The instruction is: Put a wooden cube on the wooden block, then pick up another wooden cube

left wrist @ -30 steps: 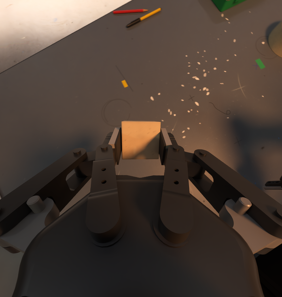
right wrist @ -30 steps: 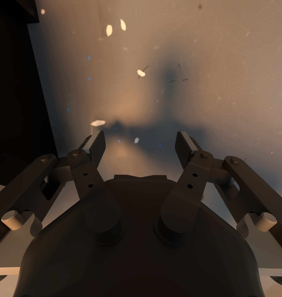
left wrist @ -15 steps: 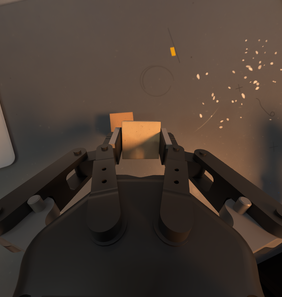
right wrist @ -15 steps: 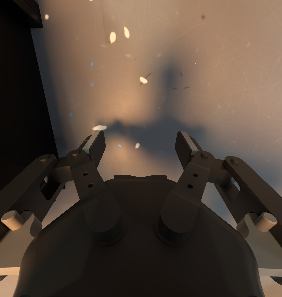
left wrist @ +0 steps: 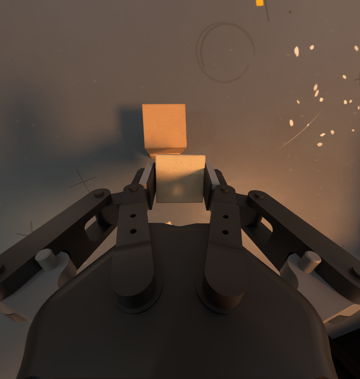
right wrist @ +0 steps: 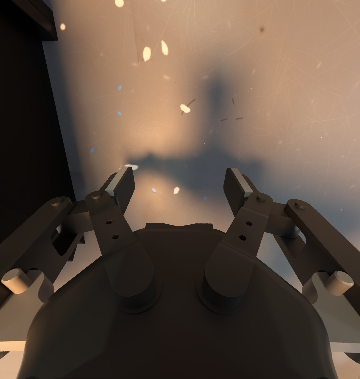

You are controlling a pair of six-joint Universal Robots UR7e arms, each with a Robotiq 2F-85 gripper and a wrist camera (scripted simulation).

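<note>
In the left wrist view my left gripper point(left wrist: 180, 180) is shut on a pale wooden cube point(left wrist: 180, 178), held above the dark table. An orange-brown wooden block point(left wrist: 164, 126) stands on the table just beyond and slightly left of the held cube; its near lower part is hidden behind the cube. In the right wrist view my right gripper point(right wrist: 179, 182) is open and empty above a pale scratched table surface. No cube or block shows in that view.
The dark table point(left wrist: 72, 61) bears a drawn circle point(left wrist: 225, 52), cross marks, pale specks at the right and a small yellow tape piece point(left wrist: 259, 2) at the top edge. In the right wrist view a dark upright box or wall point(right wrist: 21, 123) fills the left side.
The left gripper with the cube has moved toward the wooden block, which came into view and now sits just ahead of the cube. The right gripper has drifted only slightly and stays open.
</note>
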